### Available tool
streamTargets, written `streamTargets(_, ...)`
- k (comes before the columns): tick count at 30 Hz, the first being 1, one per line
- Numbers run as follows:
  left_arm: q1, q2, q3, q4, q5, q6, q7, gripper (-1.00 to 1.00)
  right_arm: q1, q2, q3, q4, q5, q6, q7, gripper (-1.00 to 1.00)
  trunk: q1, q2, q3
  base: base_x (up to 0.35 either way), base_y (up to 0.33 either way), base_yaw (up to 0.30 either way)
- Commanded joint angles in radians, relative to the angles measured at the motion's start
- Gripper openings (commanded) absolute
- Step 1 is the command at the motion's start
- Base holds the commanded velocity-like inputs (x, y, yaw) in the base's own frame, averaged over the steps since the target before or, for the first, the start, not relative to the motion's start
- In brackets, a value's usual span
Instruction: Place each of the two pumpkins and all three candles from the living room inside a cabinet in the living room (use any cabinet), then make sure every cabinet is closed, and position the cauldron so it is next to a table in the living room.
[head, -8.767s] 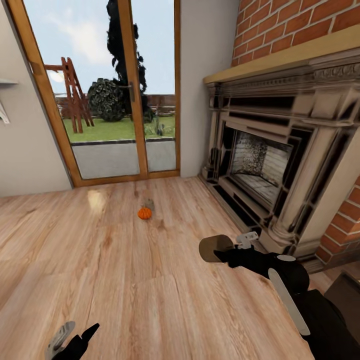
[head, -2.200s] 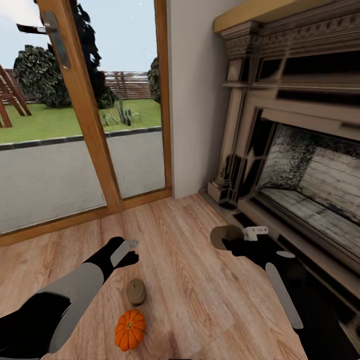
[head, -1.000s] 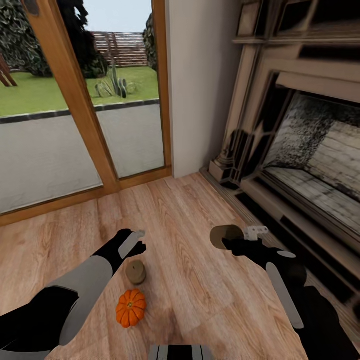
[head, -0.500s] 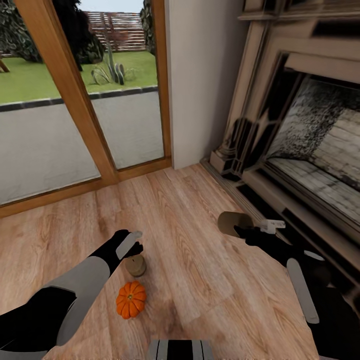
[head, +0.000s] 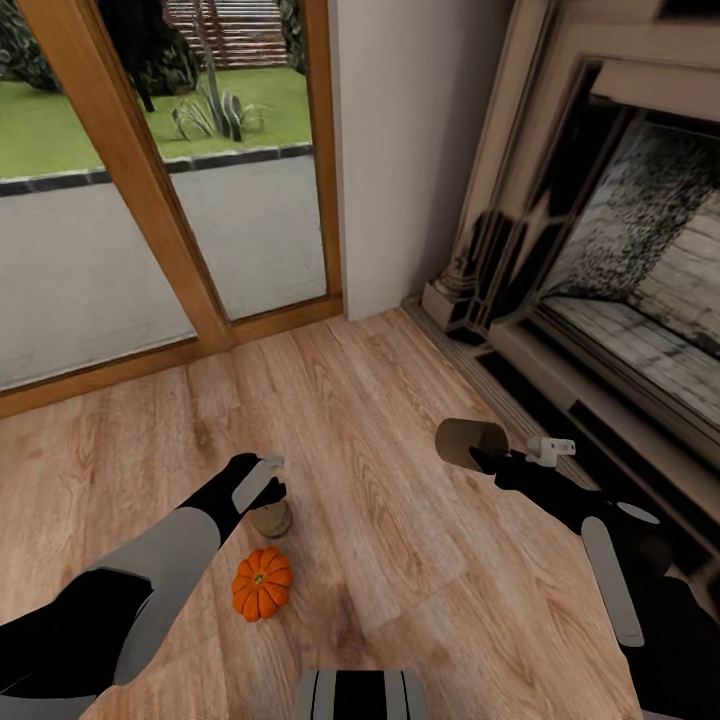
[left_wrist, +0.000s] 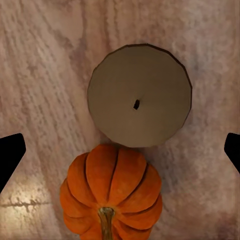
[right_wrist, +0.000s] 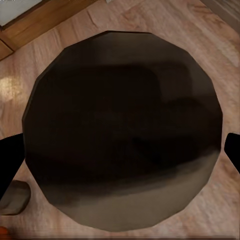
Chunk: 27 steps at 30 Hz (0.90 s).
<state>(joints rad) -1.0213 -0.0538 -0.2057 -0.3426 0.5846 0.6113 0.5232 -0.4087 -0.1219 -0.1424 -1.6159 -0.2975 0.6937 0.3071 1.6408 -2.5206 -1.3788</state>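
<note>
— wood floor (head: 400, 560) runs from us up to the glass door (head: 150, 200), with the fireplace (head: 620, 300) off to one side. what do we lose sight of?

— our left gripper (head: 262, 492) hangs right over one candle (head: 271, 519), so from the head we catch only the candle's lower side beneath the fingers. in the left wrist view the candle (left_wrist: 139, 95) shows whole from above, flat top with a dark wick dot, and the pumpkin (left_wrist: 111, 192) is cut off at the frame edge past its stem.

— any writing or labels?

— we read none on the candle, the pumpkin or the arms.

— and the jaws?

— the left ones are spread wide: we see just the two dark fingertips (left_wrist: 11, 155) at the frame's sides, well clear of the candle, touching nothing. the right gripper (head: 485, 455) pinches a second candle (head: 470, 442), lifted off the floor between us and the fireplace; its dark round end (right_wrist: 122, 130) blocks most of the right wrist view, with fingertips (right_wrist: 10, 160) tight at either edge.

— where does the pumpkin (head: 262, 584) sit?

— on the floor, just beside the first candle on the side away from the door. touching or barely apart, we cannot tell.
</note>
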Motion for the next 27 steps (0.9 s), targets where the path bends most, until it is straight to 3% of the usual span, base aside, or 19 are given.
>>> streamTargets(1, -0.004, 0.001, -0.008, -0.002, 0.011, 0.003, 0.008, 1.0, -0.001, 0.0, -0.002, -0.001, -0.003, 0.006, 0.005, -1.0, 0.0, 0.0, -0.001, 0.0, 0.0, 0.0)
streamTargets(5, -0.054, 0.002, -0.006, -0.004, 0.011, 0.014, 0.007, 1.0, -0.001, 0.0, -0.001, -0.001, -0.003, 0.009, 0.006, -1.0, 0.0, 0.0, -0.001, 0.0, 0.0, 0.0)
streamTargets(11, -0.137, 0.005, -0.003, -0.01, 0.019, 0.104, 0.005, 1.0, -0.001, -0.001, -0.001, -0.001, -0.003, 0.01, 0.008, -1.0, 0.0, 0.0, -0.001, 0.0, 0.0, 0.0)
streamTargets(22, -0.143, 0.004, 0.001, -0.031, 0.024, 0.118, 0.007, 1.0, 0.0, -0.001, 0.0, -0.001, -0.003, 0.01, 0.009, -1.0, 0.0, 0.0, -0.001, 0.0, 0.0, 0.0)
streamTargets(27, -0.138, 0.005, 0.001, -0.031, 0.027, 0.116, -0.001, 1.0, -0.004, -0.003, -0.002, -0.001, -0.003, 0.011, 0.009, -1.0, 0.002, -0.002, -0.02, 0.0, 0.0, 0.0)
